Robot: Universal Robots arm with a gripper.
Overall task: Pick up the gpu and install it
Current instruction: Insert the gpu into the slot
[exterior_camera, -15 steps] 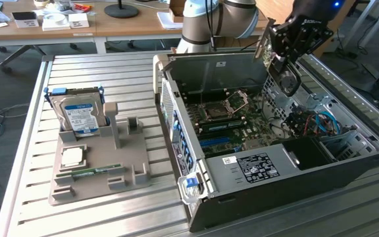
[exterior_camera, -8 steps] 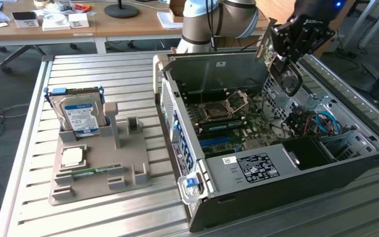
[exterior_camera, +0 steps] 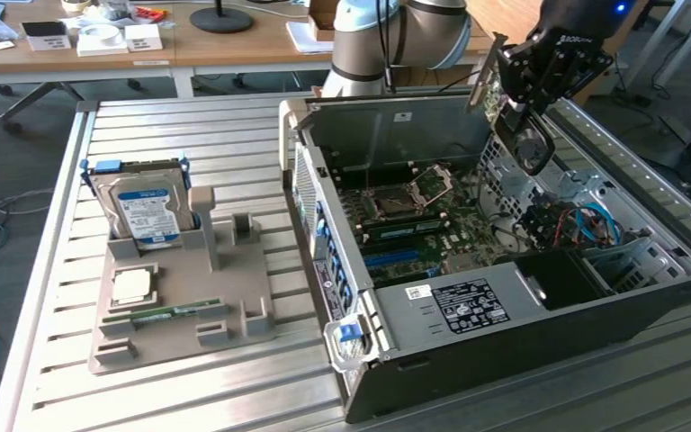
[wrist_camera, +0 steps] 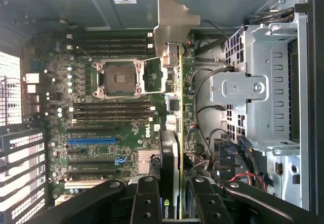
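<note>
Exterior view: the gripper [exterior_camera: 525,103], its fingers clamped on the gpu [exterior_camera: 531,144], holds it on edge above the far right part of the open computer case [exterior_camera: 633,297]. Wrist view: the gpu hangs edge-on over the motherboard [wrist_camera: 101,118], with its silver bracket [wrist_camera: 172,21] at the end away from the fingers.

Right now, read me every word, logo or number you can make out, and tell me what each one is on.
"NVID", running off the picture's edge: on the gpu held in the end effector.
"DELL": on the motherboard.
Too small or blurred to read: the label on the hard drive, the label on the black box inside the case, and the white sticker on the case wall.
</note>
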